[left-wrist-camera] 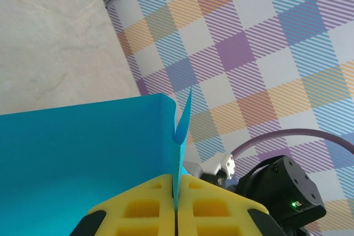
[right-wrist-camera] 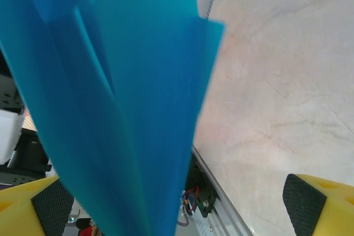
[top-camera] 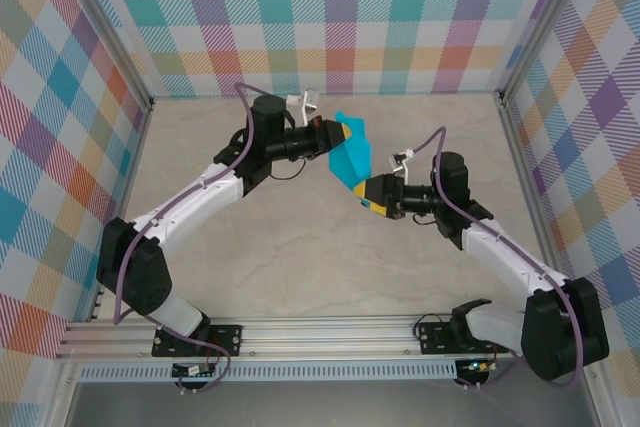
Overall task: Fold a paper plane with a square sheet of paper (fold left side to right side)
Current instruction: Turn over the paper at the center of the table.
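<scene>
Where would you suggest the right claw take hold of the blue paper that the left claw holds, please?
The near end, opposite the left claw, coming from the right arm's side. The left claw is shut on the far end of the paper and holds the folded sheet up, leaving the near end free; the open right claw has a finger on either side of it there.

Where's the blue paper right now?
In the top view the paper is mid-table, slightly right of centre, pinched in the shut left hand, with its near end between the fingers of the open right hand.
</scene>
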Available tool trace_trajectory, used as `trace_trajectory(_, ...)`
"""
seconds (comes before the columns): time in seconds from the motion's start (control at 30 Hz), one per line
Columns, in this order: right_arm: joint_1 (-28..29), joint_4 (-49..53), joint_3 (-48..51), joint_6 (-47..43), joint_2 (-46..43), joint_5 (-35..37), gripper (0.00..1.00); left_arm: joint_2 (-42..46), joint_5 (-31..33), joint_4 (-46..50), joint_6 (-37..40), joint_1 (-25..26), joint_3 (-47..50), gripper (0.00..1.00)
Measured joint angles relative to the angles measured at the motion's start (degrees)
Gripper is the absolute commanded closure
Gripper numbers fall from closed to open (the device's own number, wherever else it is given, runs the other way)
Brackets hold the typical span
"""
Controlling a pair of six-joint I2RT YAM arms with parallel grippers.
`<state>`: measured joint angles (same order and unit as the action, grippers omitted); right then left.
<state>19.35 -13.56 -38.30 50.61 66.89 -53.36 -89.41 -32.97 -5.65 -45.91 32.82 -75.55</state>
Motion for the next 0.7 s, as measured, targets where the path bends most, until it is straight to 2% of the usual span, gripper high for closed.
trace_trajectory(0.17, 0.70, -2.93, -2.34, 1.57, 1.55, 0.37, 0.24, 0.00, -2.21, -2.38, -3.10, 0.00, 0.50, 0.94)
trace_trajectory(0.33, 0.92, -4.42, -2.99, 2.27, 1.51, 0.42, 0.47, 0.00, -3.69, -3.98, -5.11, 0.00, 1.64, 0.94)
trace_trajectory(0.47, 0.92, -3.39, -3.13, 1.22, 0.72, 1.16, 0.62, 0.00, -4.07, -4.13, -5.75, 0.00, 2.89, 0.86)
trace_trajectory(0.53, 0.92, -1.62, -3.39, 0.11, 0.02, 1.79, 0.69, 0.00, -4.04, -3.67, -5.55, 0.00, 3.08, 0.78)
trace_trajectory(0.7, 1.07, 6.93, -5.66, -5.03, -1.18, 4.24, 0.74, 0.46, -2.67, 1.20, -1.20, -0.02, 2.97, 0.48)
